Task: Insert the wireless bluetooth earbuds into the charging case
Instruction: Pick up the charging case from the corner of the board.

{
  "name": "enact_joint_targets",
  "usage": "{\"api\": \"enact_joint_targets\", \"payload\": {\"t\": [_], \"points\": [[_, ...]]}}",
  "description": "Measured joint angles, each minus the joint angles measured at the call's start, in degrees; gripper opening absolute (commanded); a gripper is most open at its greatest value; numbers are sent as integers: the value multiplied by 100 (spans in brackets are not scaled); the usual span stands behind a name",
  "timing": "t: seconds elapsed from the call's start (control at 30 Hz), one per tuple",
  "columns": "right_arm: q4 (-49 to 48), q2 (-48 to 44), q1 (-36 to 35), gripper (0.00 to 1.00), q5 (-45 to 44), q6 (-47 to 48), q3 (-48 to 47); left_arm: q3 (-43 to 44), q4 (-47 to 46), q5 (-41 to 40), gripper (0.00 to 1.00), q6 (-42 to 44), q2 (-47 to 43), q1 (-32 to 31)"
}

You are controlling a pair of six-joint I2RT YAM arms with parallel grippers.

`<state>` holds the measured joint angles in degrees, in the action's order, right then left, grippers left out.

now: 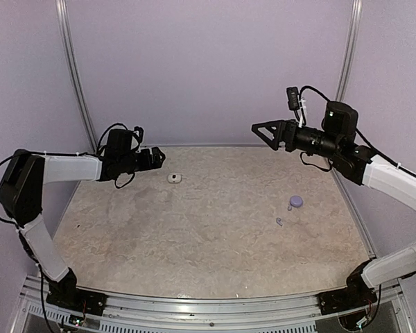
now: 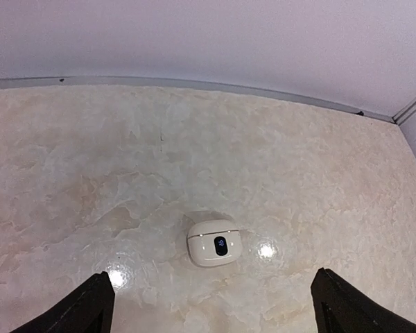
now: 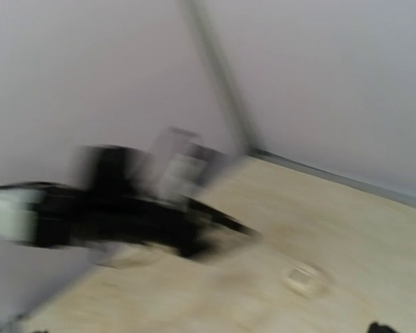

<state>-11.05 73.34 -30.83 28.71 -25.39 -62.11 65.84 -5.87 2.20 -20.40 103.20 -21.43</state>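
Left wrist: left pincer [image 2: 213, 298] wide open, empty; case [image 2: 213, 243] ahead, untouched.

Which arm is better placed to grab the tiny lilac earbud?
Probably right. The earbud lies on that arm's side; the right end effector is open. The left end effector hangs far off by the white case.

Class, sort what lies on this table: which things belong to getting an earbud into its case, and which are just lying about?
For the job: earbud; lilac case beside it, same colour.
Lying about, probably: white case, shut, apart to the left.
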Motion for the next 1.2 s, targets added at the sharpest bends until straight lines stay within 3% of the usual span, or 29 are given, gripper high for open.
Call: {"api": "enact_joint_targets", "payload": {"t": [0.23,0.53,0.87,1.2], "points": [[1567,-55,761,97,-970,592,87,-1462,-907,-310,99,2,-2061,-55],[2793,809,1484,92,-2245,1209,323,-2249,-1158,-420,99,-11,-3213,-310],[3161,1884,1613,83,-2706,1528,380,-2426,-1165,-857,99,155,-3528,-831],[3154,2326,1650,78,-2815,1596,496,-2455,-1274,-848,99,267,-3438,-905]]}}
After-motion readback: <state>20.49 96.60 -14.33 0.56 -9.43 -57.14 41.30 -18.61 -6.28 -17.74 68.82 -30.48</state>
